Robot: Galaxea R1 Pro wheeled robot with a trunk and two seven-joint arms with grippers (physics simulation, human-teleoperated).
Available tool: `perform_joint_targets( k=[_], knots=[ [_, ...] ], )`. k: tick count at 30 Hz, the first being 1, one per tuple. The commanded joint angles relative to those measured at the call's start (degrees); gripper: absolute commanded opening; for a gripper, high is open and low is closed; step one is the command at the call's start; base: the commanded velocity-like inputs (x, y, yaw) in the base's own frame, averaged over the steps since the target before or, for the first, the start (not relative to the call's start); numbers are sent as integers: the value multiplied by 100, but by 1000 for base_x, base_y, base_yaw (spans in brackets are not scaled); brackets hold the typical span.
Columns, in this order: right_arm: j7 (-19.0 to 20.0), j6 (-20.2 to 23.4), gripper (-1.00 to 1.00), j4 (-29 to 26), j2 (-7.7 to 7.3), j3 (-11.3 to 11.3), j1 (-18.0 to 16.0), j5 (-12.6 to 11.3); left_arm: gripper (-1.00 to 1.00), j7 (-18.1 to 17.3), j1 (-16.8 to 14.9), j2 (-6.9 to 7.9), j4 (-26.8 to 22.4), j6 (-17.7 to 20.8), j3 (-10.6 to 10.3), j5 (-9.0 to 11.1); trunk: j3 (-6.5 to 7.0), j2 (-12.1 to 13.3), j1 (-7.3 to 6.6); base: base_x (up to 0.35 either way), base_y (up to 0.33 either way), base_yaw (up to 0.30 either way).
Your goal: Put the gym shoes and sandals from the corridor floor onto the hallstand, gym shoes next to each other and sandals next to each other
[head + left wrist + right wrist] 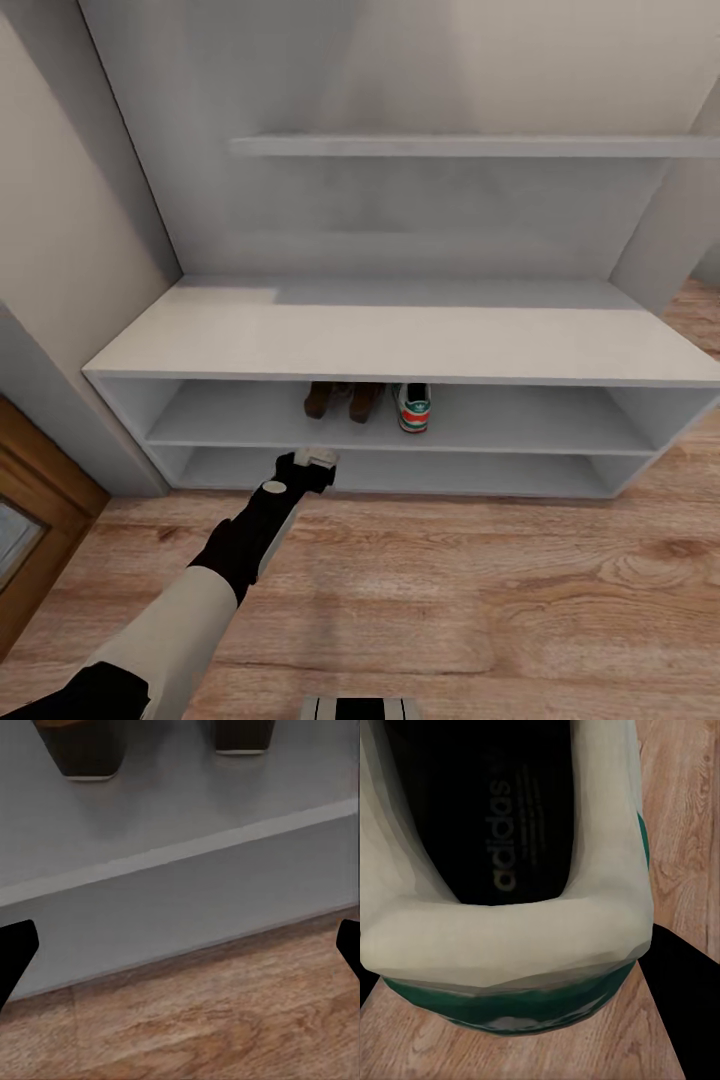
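On the hallstand (400, 340), two sandals (340, 400) sit beside one gym shoe (413, 406); the left gripper (312, 466), jaws spread, hangs before it. The right gripper's jaws: closed on another gym shoe.

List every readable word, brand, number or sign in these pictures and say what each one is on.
"adidas": printed on the dark insole inside the gym shoe, seen close up in the right wrist view.
The second gym shoe on the hallstand shows a heel patch, too small to read.
Nothing else carries text.
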Motion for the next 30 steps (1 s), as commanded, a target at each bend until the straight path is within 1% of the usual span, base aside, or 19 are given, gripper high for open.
perform_joint_targets(
  k=[1, 2, 4, 5, 6, 7, 9, 10, 11, 12, 13, 14, 19, 20, 21, 22, 23, 26, 30],
  knots=[
    [9, 27, -100, -3, -1, -10, -6, -25, 100, -169, 8, 70, -6, -116, -8, -30, -5, -2, -1, -2, 0, 0],
    [9, 26, -100, -1, -1, -10, -6, -26, 100, -608, 56, 248, 47, -478, 8, 163, -5, -2, -1, 0, 0, 0],
    [4, 26, -100, -1, -1, -10, -6, -24, 100, -815, 119, 381, 236, -876, 22, 542, -5, -2, -1, 0, 0, 0],
    [3, 26, -100, -1, -1, -10, -6, -24, 100, -918, 138, 473, 384, -1130, 29, 810, -5, -2, -1, 0, 0, 0],
    [1, 26, -100, -1, -1, -10, -6, -24, 100, -1085, 154, 605, 588, -1470, 35, 1161, -5, -2, -1, 0, 0, 0],
    [1, 26, -100, -3, -1, -10, -6, -25, 100, -1247, 161, 689, 713, -1691, 37, 1357, -5, -2, -1, 0, 0, 0],
    [0, 25, -100, -4, -1, -10, -6, -26, 100, -1444, 165, 762, 818, -1903, 39, 1503, -5, -2, -1, 0, 0, 0],
    [0, 25, -100, -6, -1, -10, -6, -25, 100, -1658, 170, 830, 911, -2102, 40, 1602, -5, -2, -1, 0, 0, 0],
    [0, 24, -100, -7, -1, -10, -6, -25, 100, -1764, 172, 863, 957, -2195, 40, 1638, -5, -2, -1, 0, 0, 0],
    [0, 20, -100, -8, -1, -10, -6, -24, 100, -1962, 175, 928, 1040, -2371, 42, 1692, -5, -2, -1, 0, 0, 0],
    [4, 7, -100, -9, -1, -10, -4, -24, 100, -2183, 178, 1032, 1131, -2572, 46, 1740, -5, -2, -1, 0, 0, 0],
    [6, -4, -100, -9, -1, -10, -5, -24, 100, -2302, 178, 1145, 1178, -2684, 48, 1768, -5, -2, -1, 0, 0, 0],
    [10, -21, -100, -23, -1, -8, -6, -24, 100, -2410, 180, 1394, 1242, -2788, 55, 1844, -5, -2, -1, 0, 0, 0],
    [-2, -18, -100, -19, -1, -9, -6, -25, 100, -2657, 177, 1509, 1259, -2794, 65, 2135, -5, -2, -1, 0, 0, 0],
    [-1, -18, -100, -19, -1, -9, -6, -25, 100, -2737, 178, 1534, 1260, -2795, 66, 2183, -5, -2, -1, 0, 0, 0],
    [-1, -18, -100, -19, -1, -10, -6, -24, 100, -2930, 177, 1598, 1261, -2795, 66, 2287, -5, -2, -1, 0, 0, 0],
    [0, -17, -100, -19, -1, -11, -6, -26, 100, -3726, 180, 1917, 1298, -2791, 61, 2953, -5, -2, -1, -13, 0, 0],
    [0, -17, -100, -19, -1, -10, -6, -26, 100, -3793, 180, 1958, 1440, -2795, 56, 3057, -5, -2, -1, -166, 0, 0],
    [0, -17, -100, -19, -1, -10, -6, -25, 100, -3802, 180, 1956, 1474, -2795, 45, 3062, -5, -2, -1, -303, 0, 0]
  ],
)
